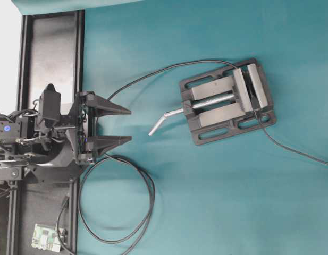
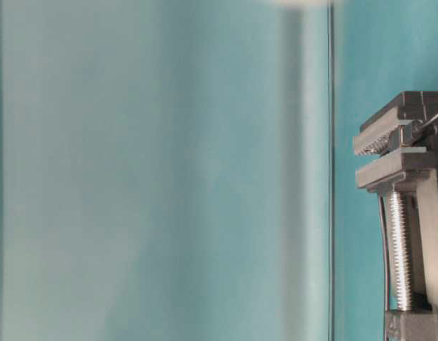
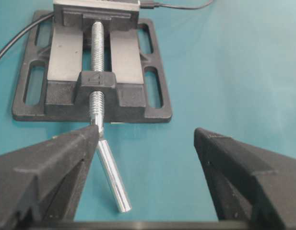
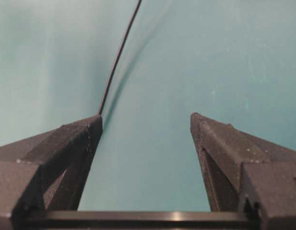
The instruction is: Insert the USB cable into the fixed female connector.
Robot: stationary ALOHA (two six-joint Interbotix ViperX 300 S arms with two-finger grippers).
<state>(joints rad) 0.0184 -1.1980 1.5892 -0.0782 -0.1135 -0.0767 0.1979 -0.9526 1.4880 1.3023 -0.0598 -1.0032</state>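
One robot arm reaches in low from the left edge, its left gripper (image 1: 129,125) pointing level with jaws spread wide and empty, and the right gripper (image 4: 145,127) likewise gapes open, holding nothing.

The overhead camera is looking straight down from well above, taking in the left gripper (image 1: 127,125) and, ahead of its fingertips, the vise (image 1: 227,101). The table-level camera is sitting close at mat height, catching the vise (image 2: 407,213) at the right edge. The left wrist camera is looking forward between the left gripper's (image 3: 147,133) fingers at the vise (image 3: 92,67), sharing it with both exterior views. The right wrist camera is looking past the right gripper (image 4: 147,117) at mat and a cable (image 4: 120,52).
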